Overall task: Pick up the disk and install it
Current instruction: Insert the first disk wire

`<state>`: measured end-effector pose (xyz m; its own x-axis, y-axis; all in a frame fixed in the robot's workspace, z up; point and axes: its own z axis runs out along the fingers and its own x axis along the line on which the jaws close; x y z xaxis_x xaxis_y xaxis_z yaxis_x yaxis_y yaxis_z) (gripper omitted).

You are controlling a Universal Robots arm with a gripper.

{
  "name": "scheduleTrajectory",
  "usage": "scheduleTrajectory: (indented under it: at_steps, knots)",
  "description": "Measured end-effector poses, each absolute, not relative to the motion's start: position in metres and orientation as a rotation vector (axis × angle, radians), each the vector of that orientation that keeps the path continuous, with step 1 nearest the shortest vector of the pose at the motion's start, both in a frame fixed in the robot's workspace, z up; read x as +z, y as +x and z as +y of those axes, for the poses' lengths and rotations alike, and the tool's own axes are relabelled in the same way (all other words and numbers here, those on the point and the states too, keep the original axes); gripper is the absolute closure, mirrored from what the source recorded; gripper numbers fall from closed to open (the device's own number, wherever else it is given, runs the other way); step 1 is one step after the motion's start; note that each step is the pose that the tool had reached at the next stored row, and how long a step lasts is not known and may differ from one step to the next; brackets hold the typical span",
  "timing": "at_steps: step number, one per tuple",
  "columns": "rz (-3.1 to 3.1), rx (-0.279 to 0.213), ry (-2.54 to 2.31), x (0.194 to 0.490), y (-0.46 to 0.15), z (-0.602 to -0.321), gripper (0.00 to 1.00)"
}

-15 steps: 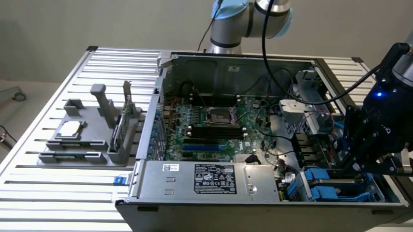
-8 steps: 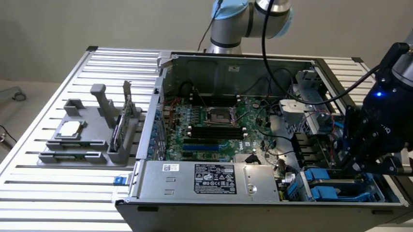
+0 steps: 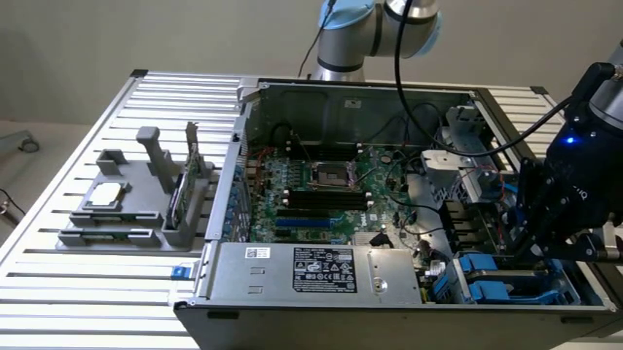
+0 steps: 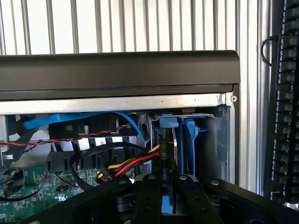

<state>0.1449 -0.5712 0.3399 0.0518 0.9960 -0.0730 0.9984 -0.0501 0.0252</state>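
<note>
The disk (image 4: 164, 154) stands on edge in the drive bay at the corner of the open computer case (image 4: 117, 70). Its dark edge and silver side run down between my fingers, and blue carrier plastic (image 4: 189, 140) frames it. My gripper (image 4: 168, 198) is shut on the disk, one black finger (image 4: 148, 200) on each side of it. In the exterior view the gripper (image 3: 530, 244) hangs over the blue drive bay (image 3: 486, 281) at the case's near corner on the exterior view's right.
Red, yellow and black cables (image 4: 126, 163) and a blue ribbon cable (image 4: 84, 116) lie close beside the bay. The motherboard (image 3: 322, 193) and power supply (image 3: 311, 270) fill the case. A grey parts holder (image 3: 136, 204) with a chip and a card stands on the exterior view's left.
</note>
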Motion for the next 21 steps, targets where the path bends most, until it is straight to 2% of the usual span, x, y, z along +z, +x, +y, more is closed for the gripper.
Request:
scheduleTrajectory:
  at_steps: [21]
  knots:
    - [2.116, -0.058, 2.227, 0.3395, 0.1452, -0.5709, 0.84]
